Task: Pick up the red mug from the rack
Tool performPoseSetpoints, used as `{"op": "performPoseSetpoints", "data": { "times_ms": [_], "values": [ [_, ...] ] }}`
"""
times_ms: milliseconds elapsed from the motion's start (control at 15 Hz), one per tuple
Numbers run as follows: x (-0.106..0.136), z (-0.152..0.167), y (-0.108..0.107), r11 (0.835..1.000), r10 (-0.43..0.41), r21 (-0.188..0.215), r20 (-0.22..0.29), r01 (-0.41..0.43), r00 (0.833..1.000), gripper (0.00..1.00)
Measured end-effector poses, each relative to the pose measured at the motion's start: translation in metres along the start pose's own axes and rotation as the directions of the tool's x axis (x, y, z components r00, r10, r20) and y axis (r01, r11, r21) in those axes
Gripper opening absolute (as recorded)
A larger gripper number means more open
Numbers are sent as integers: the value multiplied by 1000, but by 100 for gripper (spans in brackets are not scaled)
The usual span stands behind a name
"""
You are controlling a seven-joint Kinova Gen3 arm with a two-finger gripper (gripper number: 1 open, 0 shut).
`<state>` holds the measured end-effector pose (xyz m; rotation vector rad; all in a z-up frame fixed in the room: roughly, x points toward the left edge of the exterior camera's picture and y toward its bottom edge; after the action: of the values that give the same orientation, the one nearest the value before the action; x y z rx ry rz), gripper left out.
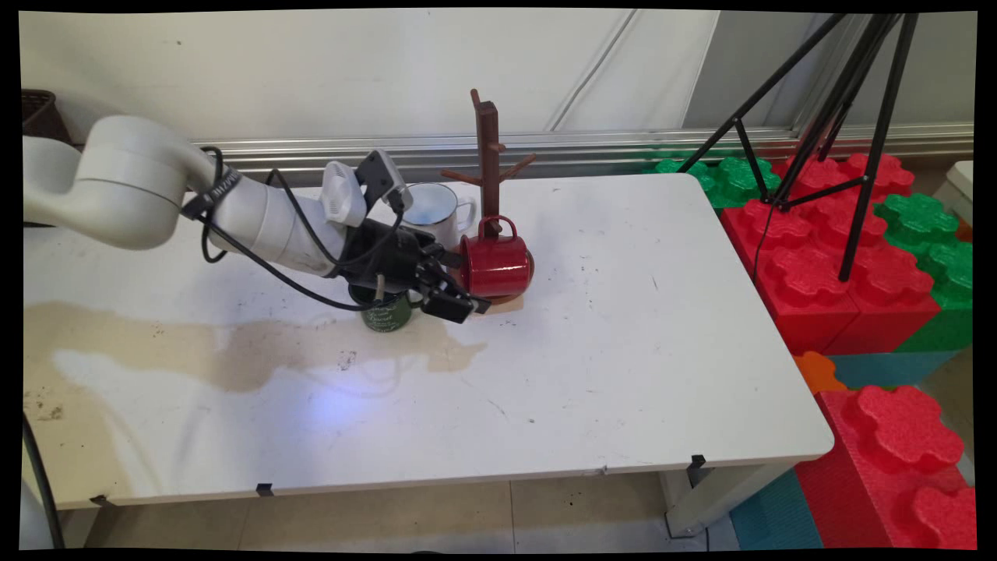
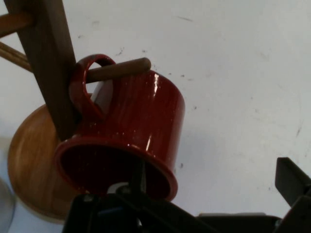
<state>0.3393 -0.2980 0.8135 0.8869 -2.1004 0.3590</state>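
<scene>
The gripper [image 2: 214,213] fills the hand view's bottom edge, its fingers spread open at the rim of a red mug [image 2: 131,131] hung by its handle on a peg of the wooden mug tree [image 2: 46,63]. The main view shows the arm reaching low across the desk [image 1: 623,351], hiding much of a green mug [image 1: 387,314], a white mug [image 1: 436,209] behind.

The black gripper [image 1: 452,282] was at the rim of a red mug [image 1: 498,265] hanging on the brown wooden mug tree [image 1: 489,156]. A green mug [image 1: 387,312] stood under the wrist, a white mug [image 1: 433,209] behind it.
</scene>
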Motion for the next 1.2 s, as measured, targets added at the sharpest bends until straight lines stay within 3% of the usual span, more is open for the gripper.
{"op": "performPoseSetpoints", "data": {
  "times_ms": [467,1200],
  "values": [
    [-3,21,1,997,-81,-21,-61,80,995,100],
    [-9,44,-4,982,-189,-12,-102,189,977,100]
  ]
}}
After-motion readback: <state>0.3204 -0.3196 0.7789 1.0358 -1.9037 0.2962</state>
